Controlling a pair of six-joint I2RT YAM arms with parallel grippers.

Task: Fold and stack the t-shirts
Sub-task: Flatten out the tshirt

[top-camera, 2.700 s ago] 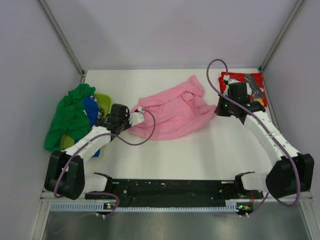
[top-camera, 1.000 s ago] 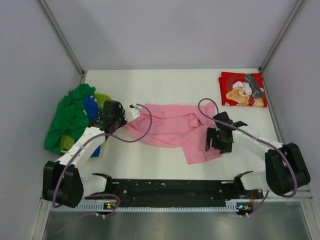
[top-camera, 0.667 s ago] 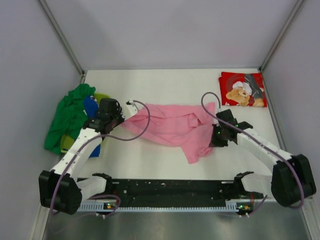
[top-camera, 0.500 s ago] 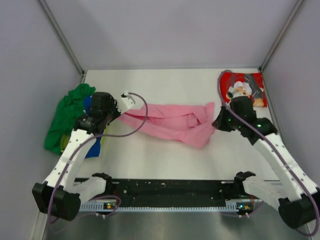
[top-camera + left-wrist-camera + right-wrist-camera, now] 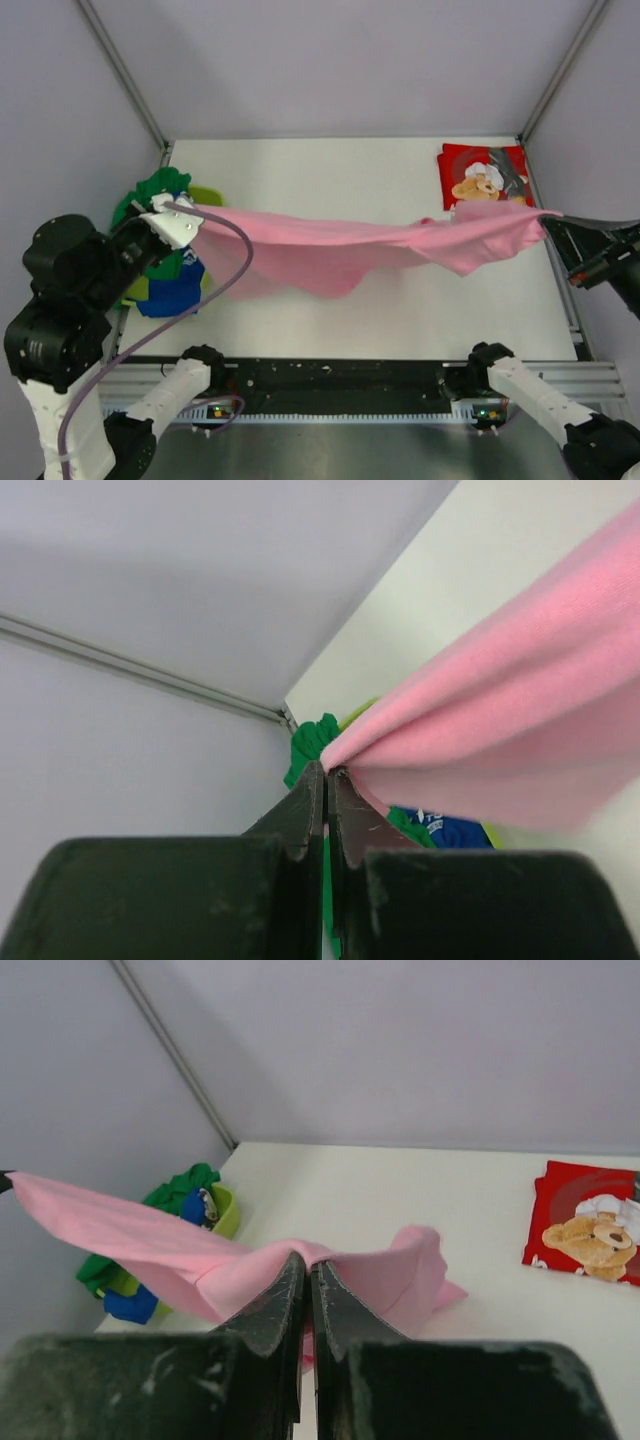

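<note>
Pink shirt (image 5: 340, 250) hangs taut above the table (image 5: 330, 170), its long axis running left to right, belly sagging. The left gripper (image 5: 325, 770) is clamped on one end and the right gripper (image 5: 308, 1260) on the other. The folded red shirt (image 5: 487, 178) sits far right, nearer the right arm.
</note>
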